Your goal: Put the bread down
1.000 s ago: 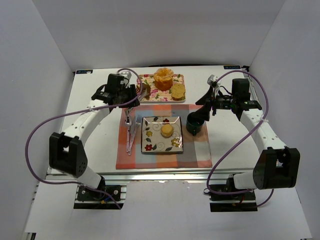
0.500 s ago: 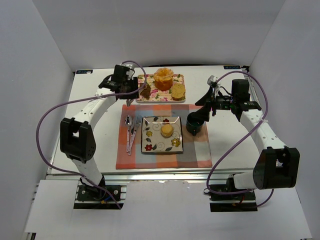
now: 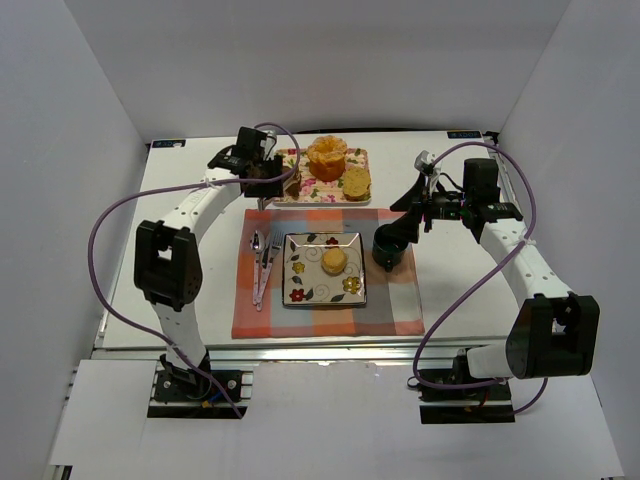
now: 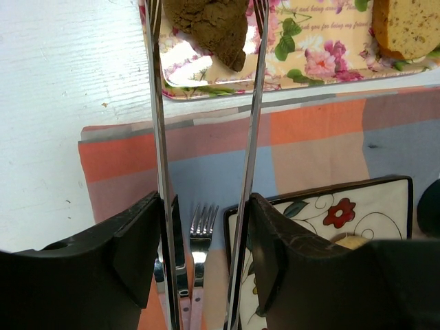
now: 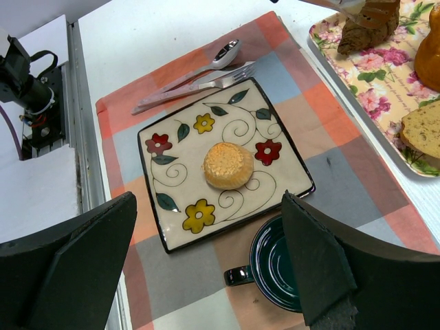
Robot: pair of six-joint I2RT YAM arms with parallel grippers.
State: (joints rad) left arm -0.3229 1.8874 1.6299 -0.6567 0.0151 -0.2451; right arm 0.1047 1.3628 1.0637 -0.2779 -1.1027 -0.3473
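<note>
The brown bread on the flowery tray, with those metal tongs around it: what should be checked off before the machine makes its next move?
1. Blades of the tongs straddle the brown bread on the tray: ok.
2. Blades pinching the bread: cannot tell; they stand right beside it.
3. Hold of the left gripper on the tongs: ok, both blades lie against its jaws.
4. Room on the plate: ok, bare space around the bun.
5. Path free of the right gripper: probably ok; it is open, above the mug beside the plate.
</note>
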